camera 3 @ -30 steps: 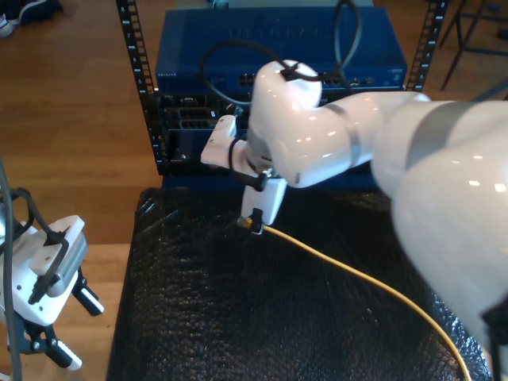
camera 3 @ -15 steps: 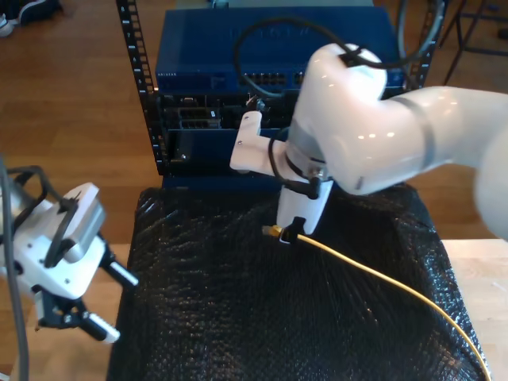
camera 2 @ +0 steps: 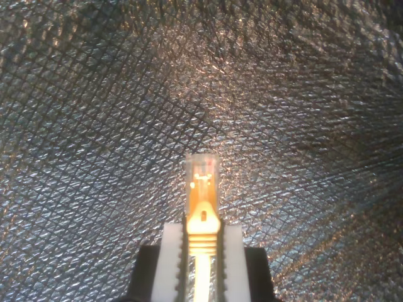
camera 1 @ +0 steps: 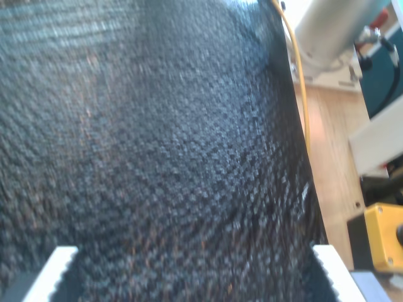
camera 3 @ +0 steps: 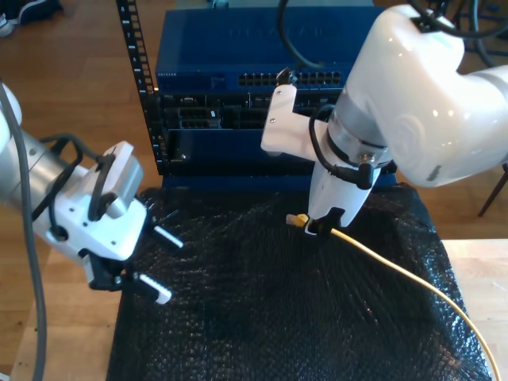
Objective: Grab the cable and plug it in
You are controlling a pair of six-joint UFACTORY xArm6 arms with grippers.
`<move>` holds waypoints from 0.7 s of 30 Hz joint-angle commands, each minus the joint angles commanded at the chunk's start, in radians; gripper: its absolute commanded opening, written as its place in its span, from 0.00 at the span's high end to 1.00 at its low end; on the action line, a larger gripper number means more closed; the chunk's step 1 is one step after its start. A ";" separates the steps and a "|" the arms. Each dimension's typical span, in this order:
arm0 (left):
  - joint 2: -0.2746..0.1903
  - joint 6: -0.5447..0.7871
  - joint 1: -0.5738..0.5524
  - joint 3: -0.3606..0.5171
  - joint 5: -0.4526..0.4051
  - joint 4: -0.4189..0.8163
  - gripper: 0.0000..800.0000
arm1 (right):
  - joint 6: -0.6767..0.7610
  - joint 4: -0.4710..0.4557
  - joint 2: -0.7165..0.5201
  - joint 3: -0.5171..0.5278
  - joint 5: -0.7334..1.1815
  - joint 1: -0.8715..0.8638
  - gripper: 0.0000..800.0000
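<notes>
The yellow-orange cable [camera 3: 397, 270] runs across the black mat [camera 3: 238, 325] from the exterior view's lower right up to its clear plug [camera 3: 296, 220]. My second gripper [camera 3: 317, 227] is shut on the yellow boot just behind the plug, a little above the mat. In the second wrist view the plug [camera 2: 201, 179] sticks out past the white fingers [camera 2: 171, 258]. My first gripper [camera 3: 169, 270] stands open over the mat's edge at the exterior view's left, with nothing between its fingertips [camera 1: 55, 267]. A stretch of cable [camera 1: 299, 82] shows far off in the first wrist view.
A blue network switch [camera 3: 262, 44] sits in a black rack behind the mat, with rows of ports [camera 3: 290, 79] facing the arms. The mat lies on a wooden table top. A yellow box [camera 1: 381, 242] and a white arm base [camera 1: 334, 31] lie past the mat's edge.
My second gripper has carried the plug toward the exterior view's right, keeping it just above the mat. My first gripper has swung in from the exterior view's left over the mat's edge.
</notes>
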 joint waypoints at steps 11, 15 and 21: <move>0.008 -0.057 -0.103 -0.044 -0.015 -0.028 0.00 | -0.130 0.170 -0.021 -0.058 0.121 -0.072 0.99; 0.009 -0.064 -0.126 -0.063 -0.017 -0.052 0.00 | -0.180 0.242 -0.021 -0.083 0.183 -0.167 0.99; 0.025 -0.066 -0.129 -0.103 -0.018 -0.104 0.00 | -0.210 0.259 -0.023 -0.121 0.249 -0.175 0.99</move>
